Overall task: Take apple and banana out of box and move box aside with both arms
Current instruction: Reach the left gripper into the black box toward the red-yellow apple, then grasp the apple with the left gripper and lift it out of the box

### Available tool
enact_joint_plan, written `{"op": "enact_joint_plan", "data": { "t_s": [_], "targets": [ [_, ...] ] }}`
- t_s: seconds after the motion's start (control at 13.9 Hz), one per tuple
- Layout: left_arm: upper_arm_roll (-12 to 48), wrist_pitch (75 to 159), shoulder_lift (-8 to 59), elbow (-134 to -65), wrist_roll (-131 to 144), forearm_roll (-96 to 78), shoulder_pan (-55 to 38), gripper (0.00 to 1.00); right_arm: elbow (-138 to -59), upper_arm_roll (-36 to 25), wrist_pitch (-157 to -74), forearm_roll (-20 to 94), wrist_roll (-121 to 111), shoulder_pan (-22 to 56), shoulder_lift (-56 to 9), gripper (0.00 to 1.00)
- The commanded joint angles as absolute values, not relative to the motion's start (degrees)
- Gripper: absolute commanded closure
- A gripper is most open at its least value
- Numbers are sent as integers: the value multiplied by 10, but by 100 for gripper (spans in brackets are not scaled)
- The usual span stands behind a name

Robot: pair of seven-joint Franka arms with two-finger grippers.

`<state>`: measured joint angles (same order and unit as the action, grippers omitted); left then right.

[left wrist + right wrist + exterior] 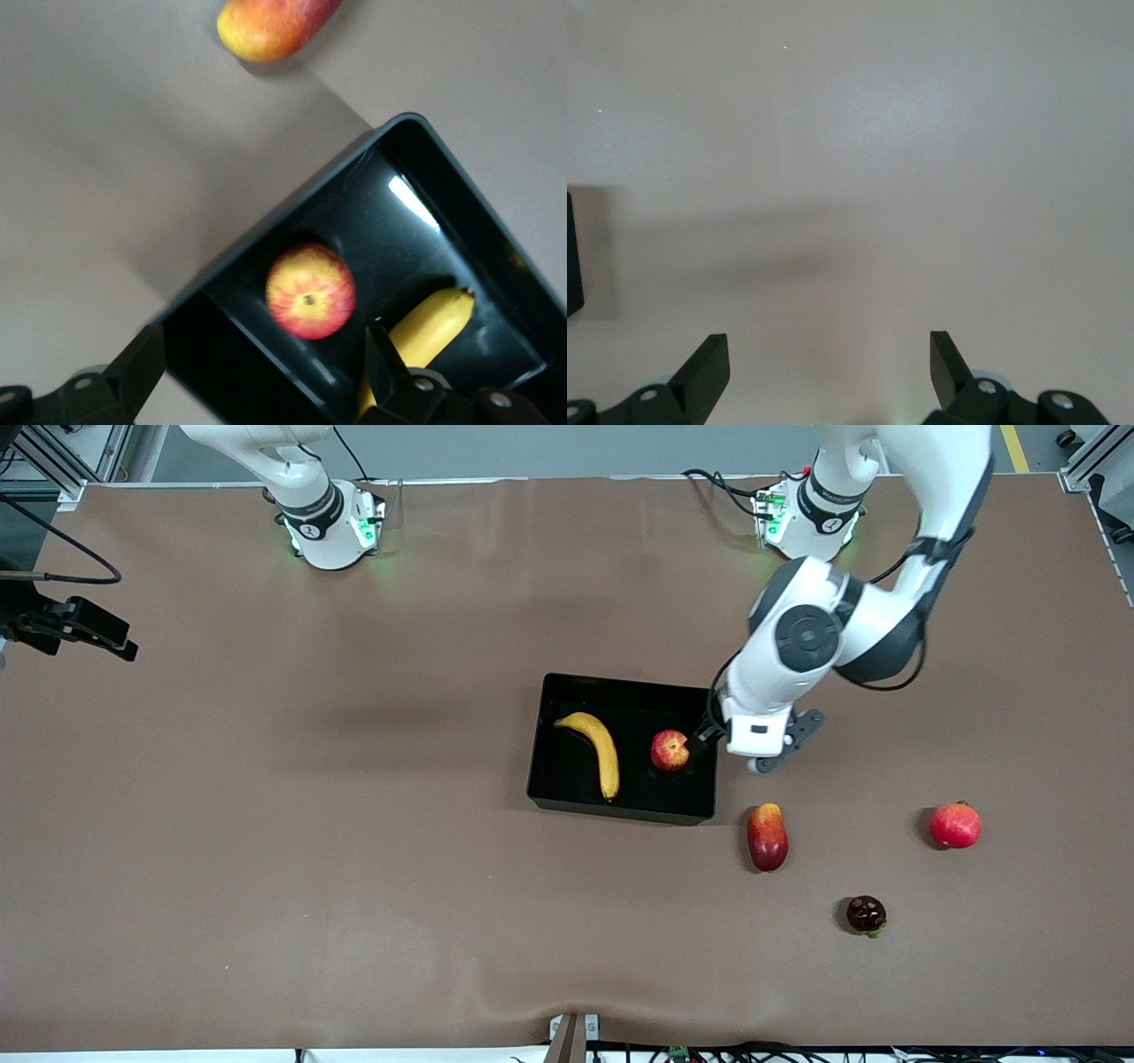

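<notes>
**Both fruits in the tray, both my jaws apart**

My right gripper [829, 372] hangs over bare brown table [266, 824] toward the right arm's end. Its jaws are spread wide with nothing between them. This arm waits; in the front view only its base, lower links and gripper show.

The shallow rectangular glossy black plastic tray [567, 784] sits near the middle of the table. Inside it the long curved yellow banana [598, 748] lies toward the wall at the right arm's end. The small round red apple with yellow patches [670, 750] rests toward the wall at the left arm's end. Banana and apple lie apart.

My left gripper [261, 372] hovers over the tray's wall at the left arm's end, just beside the apple. Its jaws stand apart and grip nothing; the apple lies in the tray under the gap.

On the table toward the left arm's end, outside the tray: an elongated red-yellow fruit [767, 836] close to the tray's corner, a small dark maroon round fruit [866, 914] closer to the table's front edge, and an all-red round fruit [955, 825] nearest the table's end edge.
</notes>
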<state>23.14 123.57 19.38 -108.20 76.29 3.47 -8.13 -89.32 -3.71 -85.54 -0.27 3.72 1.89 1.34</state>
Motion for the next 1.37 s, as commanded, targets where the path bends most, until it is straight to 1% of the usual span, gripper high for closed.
{"op": "enact_joint_plan", "data": {
  "t_s": [0.0,0.36,0.94,1.08,1.15,1.22,1.3],
  "targets": [
    [231,1240,244,-1037,854,82,-98,0,-892,-40,-853,2,42,22,15,0],
    [231,1293,299,-1033,917,121,-112,0,-891,-40,-852,2,42,22,15,0],
    [229,1298,354,-1036,923,148,-131,0,-891,-40,-853,2,42,22,15,0],
    [229,1307,359,-1038,925,151,-130,0,-891,-40,-853,2,42,22,15,0],
    [229,1306,359,-1038,925,151,-129,9,-891,-40,-853,2,42,22,15,0],
    [230,1306,359,-1036,924,151,-128,42,-891,-40,-853,2,42,22,15,0],
    [230,1306,359,-1035,919,151,-127,73,-891,-40,-852,2,42,21,15,0]
  ]
}}
